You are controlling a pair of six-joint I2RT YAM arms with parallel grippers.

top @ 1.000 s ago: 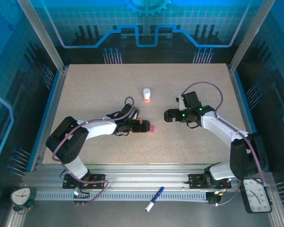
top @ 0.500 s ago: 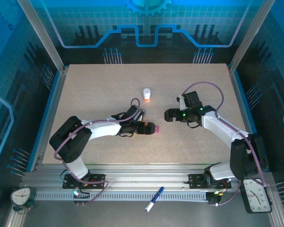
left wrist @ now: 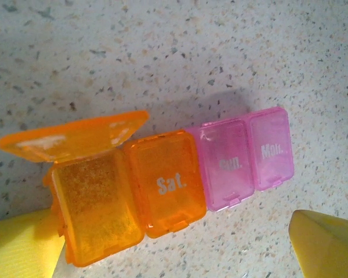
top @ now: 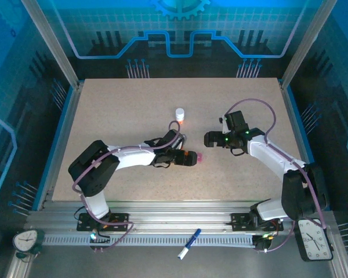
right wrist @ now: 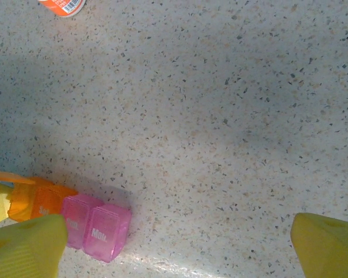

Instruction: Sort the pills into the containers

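Note:
The containers (left wrist: 162,179) are one strip of four joined cells lying on the speckled table, two orange and two pink. The left orange cell has its lid (left wrist: 75,136) raised and looks empty; the other three lids are down. My left gripper (left wrist: 174,255) is open and straddles the strip lengthwise, its left finger (left wrist: 23,246) beside the open cell and its right finger clear of the pink end. From above, the left gripper (top: 192,157) has the strip's pink end (top: 200,157) at its tip. My right gripper (top: 207,139) hovers open just beyond, with the containers (right wrist: 95,229) at its lower left. The pills are out of view.
A small white-capped bottle (top: 180,114) with an orange lower part stands behind the left gripper, and the bottle's (right wrist: 62,6) orange base pokes in at the top left of the right wrist view. A blue pen (top: 188,243) lies on the front rail.
The left gripper has slid to the right across the table, and the strip has moved right with it. The right gripper has barely moved.

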